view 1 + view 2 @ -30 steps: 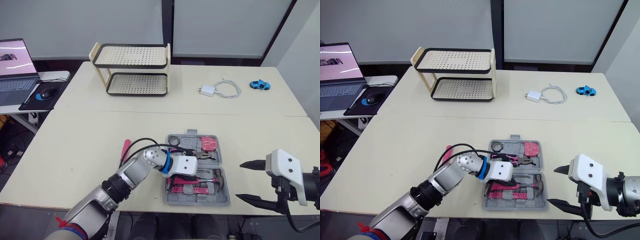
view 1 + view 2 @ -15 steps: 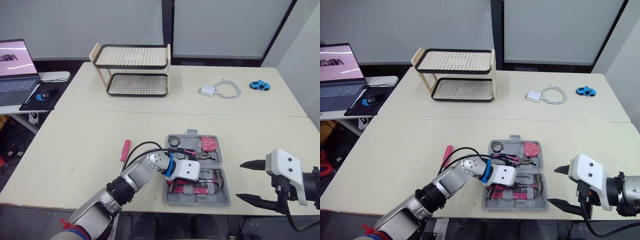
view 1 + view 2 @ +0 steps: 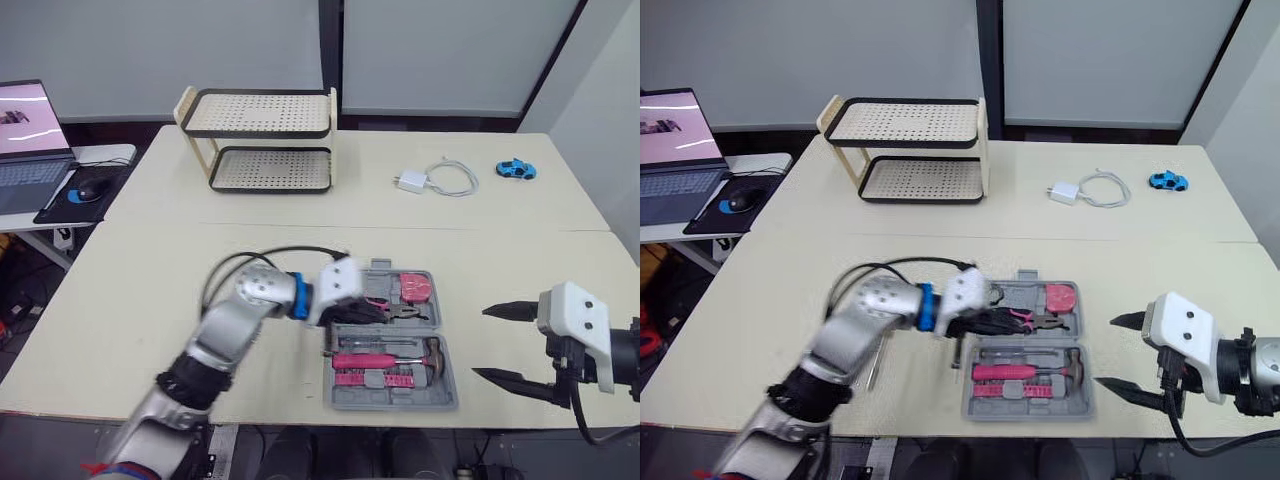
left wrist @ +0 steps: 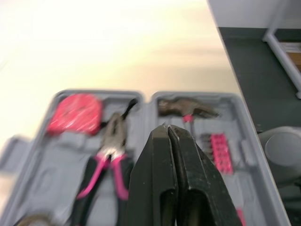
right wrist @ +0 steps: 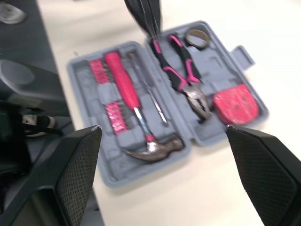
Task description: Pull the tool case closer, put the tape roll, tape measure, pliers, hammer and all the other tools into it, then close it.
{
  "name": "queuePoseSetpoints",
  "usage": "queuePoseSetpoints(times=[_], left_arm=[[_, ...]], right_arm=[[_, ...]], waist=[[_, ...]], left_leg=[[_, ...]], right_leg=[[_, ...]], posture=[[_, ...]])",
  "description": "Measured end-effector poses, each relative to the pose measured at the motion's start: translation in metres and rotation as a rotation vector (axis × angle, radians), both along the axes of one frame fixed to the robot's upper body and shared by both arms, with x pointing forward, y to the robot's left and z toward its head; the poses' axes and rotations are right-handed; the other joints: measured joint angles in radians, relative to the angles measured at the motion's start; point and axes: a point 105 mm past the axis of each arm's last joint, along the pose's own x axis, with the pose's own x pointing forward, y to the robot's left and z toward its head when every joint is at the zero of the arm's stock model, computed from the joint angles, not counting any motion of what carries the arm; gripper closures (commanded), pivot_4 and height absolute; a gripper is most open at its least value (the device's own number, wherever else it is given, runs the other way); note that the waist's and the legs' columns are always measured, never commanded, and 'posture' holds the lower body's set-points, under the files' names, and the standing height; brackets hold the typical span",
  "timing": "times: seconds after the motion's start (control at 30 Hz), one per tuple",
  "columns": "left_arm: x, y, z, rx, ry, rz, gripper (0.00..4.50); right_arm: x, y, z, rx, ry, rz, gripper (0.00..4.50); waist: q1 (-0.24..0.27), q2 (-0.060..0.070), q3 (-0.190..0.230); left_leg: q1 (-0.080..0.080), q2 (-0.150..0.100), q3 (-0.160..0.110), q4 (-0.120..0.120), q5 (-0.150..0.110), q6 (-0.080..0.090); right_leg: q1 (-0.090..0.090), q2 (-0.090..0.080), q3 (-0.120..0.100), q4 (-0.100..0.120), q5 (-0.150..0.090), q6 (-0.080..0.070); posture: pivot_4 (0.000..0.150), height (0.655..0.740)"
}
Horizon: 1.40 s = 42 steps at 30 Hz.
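Observation:
The grey tool case point(image 3: 344, 372) lies open near the table's front edge. Its far half holds the pink tape measure point(image 3: 417, 288), the pliers point(image 5: 181, 70) and the tape roll point(image 5: 197, 36). The near half holds the pink-handled hammer point(image 3: 385, 358) and pink bits point(image 5: 113, 113). My left gripper point(image 3: 372, 312) is shut with nothing in it, and it hovers over the pliers' handles at the case's left side. My right gripper point(image 3: 480, 343) stands open to the right of the case, clear of it. A thin screwdriver shaft point(image 3: 873, 366) pokes out beside my left arm.
At the back left stands a two-tier perforated rack point(image 3: 262, 140). A white charger with its cable point(image 3: 435, 180) and a blue toy car point(image 3: 517, 169) lie at the back right. A laptop point(image 3: 25, 130) and mouse point(image 3: 78, 188) sit on a side table to the left.
My left gripper has drawn back from the case's near half to its far-left part, uncovering the hammer. The left arm now hides the screwdriver's pink handle. The right gripper stays put.

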Motion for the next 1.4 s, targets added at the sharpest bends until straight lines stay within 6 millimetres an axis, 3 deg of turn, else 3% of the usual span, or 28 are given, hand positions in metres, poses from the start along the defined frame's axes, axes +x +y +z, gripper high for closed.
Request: queuePoseSetpoints(times=[0.17,0.2,0.27,0.37,0.5,0.67,0.83,1.03,1.4], left_arm=[[0.006,0.094,0.004,-0.002,-0.014,0.280,4.48],[0.006,0.110,0.005,-0.003,-0.019,0.334,4.31],[0.004,0.143,0.003,0.022,-0.022,0.447,3.91],[-0.005,0.186,-0.001,0.041,-0.005,0.588,2.92],[-0.043,0.230,-0.019,0.104,0.086,0.683,1.61],[-0.091,0.251,-0.037,0.190,0.172,0.648,0.02],[-0.088,0.263,-0.032,0.201,0.132,0.680,0.02],[-0.075,0.255,-0.017,0.174,0.095,0.689,0.02],[-0.068,0.255,-0.012,0.172,0.089,0.719,0.02]], right_arm=[[0.016,-0.023,0.002,-0.046,-0.082,-0.030,0.00],[0.018,-0.027,0.002,-0.050,-0.088,-0.029,0.00],[0.019,-0.034,0.002,-0.066,-0.100,-0.013,0.00],[0.019,-0.044,0.001,-0.084,-0.098,0.004,0.00],[0.020,-0.058,0.003,-0.081,-0.076,0.011,0.00],[0.018,-0.065,0.005,-0.094,-0.030,0.034,0.00],[0.021,-0.063,0.013,-0.088,-0.042,0.058,0.00],[0.025,-0.050,0.022,-0.034,-0.034,0.103,0.00],[0.030,-0.023,0.024,0.021,-0.043,0.212,0.00]], waist=[[-0.010,0.000,0.000],[-0.010,0.000,0.000],[-0.008,0.001,0.000],[-0.008,0.001,0.000],[-0.013,0.001,0.001],[-0.013,0.003,0.001],[0.005,0.003,0.001],[0.004,0.003,0.001],[0.002,0.004,0.002]], left_leg=[[0.000,0.000,0.000,0.000,0.000,0.000],[0.000,0.000,0.000,0.000,0.000,0.000],[0.000,0.000,0.000,-0.001,0.000,0.000],[0.000,0.000,0.000,-0.001,0.000,0.000],[0.000,0.000,0.001,-0.002,0.000,0.000],[0.000,0.000,0.001,-0.003,-0.001,0.001],[0.000,-0.001,0.001,-0.002,-0.001,0.001],[0.000,0.000,0.001,-0.003,-0.001,0.001],[-0.001,0.000,0.001,-0.003,-0.001,0.001]], right_leg=[[0.000,-0.001,0.000,0.000,0.000,0.000],[0.000,-0.001,0.000,-0.001,0.000,0.000],[-0.001,-0.001,0.000,-0.001,0.000,0.000],[-0.001,-0.001,0.000,-0.001,0.000,0.000],[-0.001,-0.001,0.001,-0.002,0.000,0.000],[-0.001,-0.002,0.001,-0.002,0.000,-0.001],[-0.001,-0.003,0.001,-0.002,0.000,0.000],[-0.001,-0.003,0.001,-0.002,0.000,-0.001],[-0.002,-0.002,0.001,-0.002,0.000,-0.001]], posture=[[0.150,0.7400],[0.150,0.7400],[0.150,0.7400],[0.150,0.7400],[0.150,0.7400],[0.150,0.7400],[0.150,0.7400],[0.150,0.7400],[0.150,0.7400]])
